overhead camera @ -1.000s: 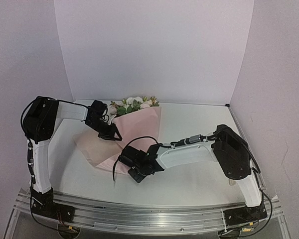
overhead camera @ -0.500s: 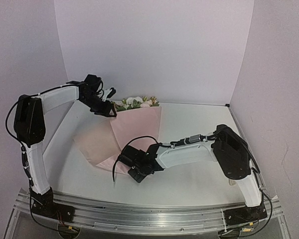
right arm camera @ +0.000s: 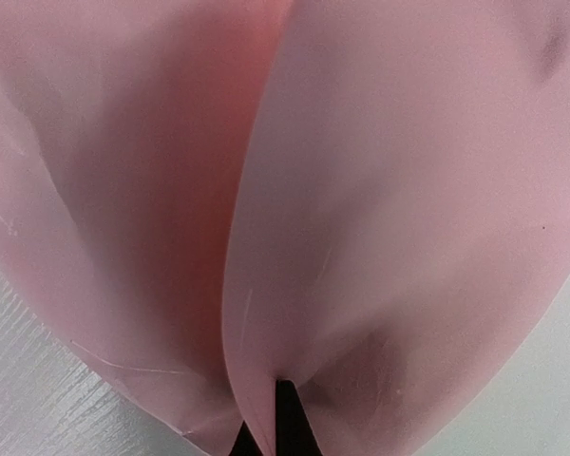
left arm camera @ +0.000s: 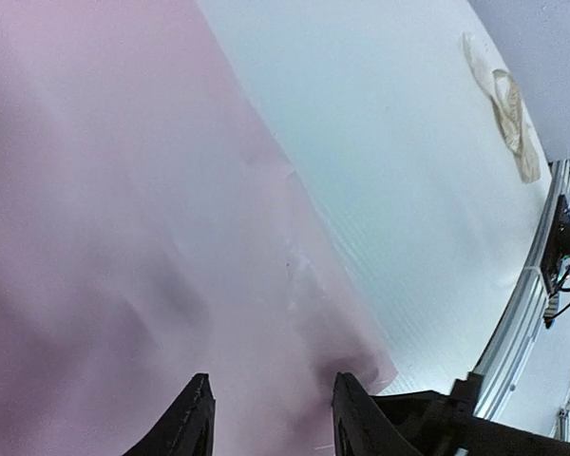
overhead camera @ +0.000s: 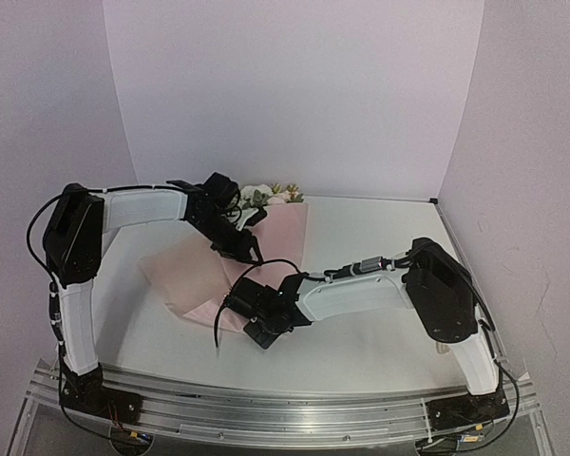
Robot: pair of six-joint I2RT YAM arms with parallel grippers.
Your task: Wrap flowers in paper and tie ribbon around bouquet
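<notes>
The paper (overhead camera: 185,271) lies folded on the table (overhead camera: 380,237), with the flowers (overhead camera: 266,197) poking out toward the far edge. The right gripper (right arm camera: 275,418) clamps the paper's near tip. The left gripper (left arm camera: 271,399) hangs released above it.

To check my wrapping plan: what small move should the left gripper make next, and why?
Probably lower the left gripper and pinch the paper beneath it: its jaws stand open above it, one flap lies flat, and the right gripper grips the narrow end.
</notes>
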